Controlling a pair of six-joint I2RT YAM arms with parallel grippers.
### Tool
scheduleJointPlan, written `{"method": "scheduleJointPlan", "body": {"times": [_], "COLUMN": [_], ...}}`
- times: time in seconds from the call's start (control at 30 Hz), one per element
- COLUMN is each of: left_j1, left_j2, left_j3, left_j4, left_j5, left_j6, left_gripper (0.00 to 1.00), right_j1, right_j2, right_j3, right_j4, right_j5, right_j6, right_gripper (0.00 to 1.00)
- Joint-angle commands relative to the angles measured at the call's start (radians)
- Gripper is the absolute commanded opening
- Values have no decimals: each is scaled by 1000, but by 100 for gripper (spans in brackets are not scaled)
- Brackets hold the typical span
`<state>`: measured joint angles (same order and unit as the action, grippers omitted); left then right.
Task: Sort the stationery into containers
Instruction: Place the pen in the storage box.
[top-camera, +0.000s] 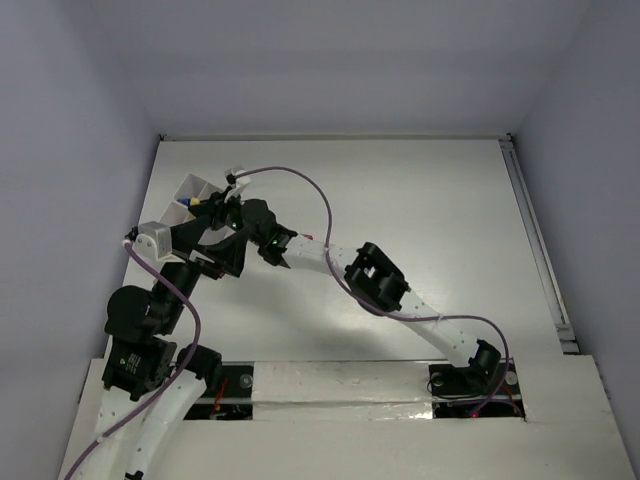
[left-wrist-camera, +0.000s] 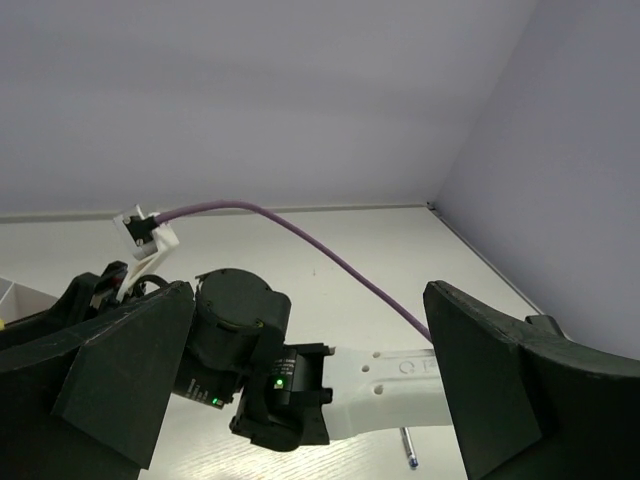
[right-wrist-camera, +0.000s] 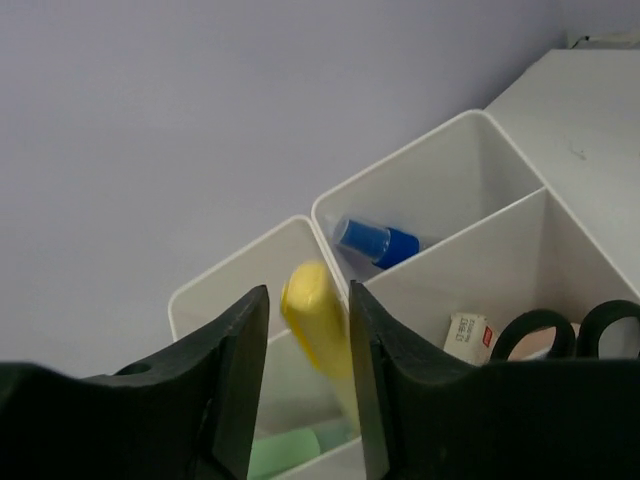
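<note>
The white organiser box (right-wrist-camera: 430, 150) lies right under my right gripper (right-wrist-camera: 307, 290). A yellow marker (right-wrist-camera: 318, 330), slightly blurred, hangs between the gripper's fingers over a compartment. The jaws stand a little wider than the marker, with a gap on its left side. A green marker (right-wrist-camera: 285, 452) lies in the compartment below. Other compartments hold a blue-capped tube (right-wrist-camera: 375, 243), black scissors handles (right-wrist-camera: 545, 335) and a labelled eraser (right-wrist-camera: 468, 335). From above, the right gripper (top-camera: 215, 207) sits over the box (top-camera: 188, 188). My left gripper (left-wrist-camera: 310, 390) is wide open and empty beside the right wrist.
A pen with a blue tip (left-wrist-camera: 410, 455) lies on the table under the right forearm (left-wrist-camera: 400, 385). A purple cable (left-wrist-camera: 300, 230) arcs over the table. The box stands at the table's far left, next to the left wall.
</note>
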<state>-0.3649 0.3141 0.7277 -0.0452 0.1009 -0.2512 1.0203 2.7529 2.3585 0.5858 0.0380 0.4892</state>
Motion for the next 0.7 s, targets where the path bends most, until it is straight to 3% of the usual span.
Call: {"method": "scheduleJointPlan", "body": {"times": [0.0, 0.13, 0.3, 0.4, 0.57, 0.67], "left_j1": [-5, -5, -5, 4, 4, 4], "left_j2": [2, 0, -1, 0, 19, 34], "left_j3": [-10, -10, -11, -11, -19, -20], "left_j4": [54, 54, 50, 48, 47, 47], "left_j5": [-3, -10, -27, -32, -29, -20], "left_j6": [12, 13, 20, 21, 24, 21], "left_gripper": [99, 99, 99, 99, 99, 99], "right_j1": [12, 12, 12, 12, -32, -83], "right_j2": [-76, -122, -229, -347, -553, -685], "right_j3": [-30, -70, -172, -333, -596, -746], "right_j4": [80, 86, 104, 164, 139, 13], "right_j5": [-24, -67, -95, -101, -148, -196], "right_j6": [-34, -43, -60, -73, -86, -95], "right_gripper": [45, 56, 59, 59, 54, 40]}}
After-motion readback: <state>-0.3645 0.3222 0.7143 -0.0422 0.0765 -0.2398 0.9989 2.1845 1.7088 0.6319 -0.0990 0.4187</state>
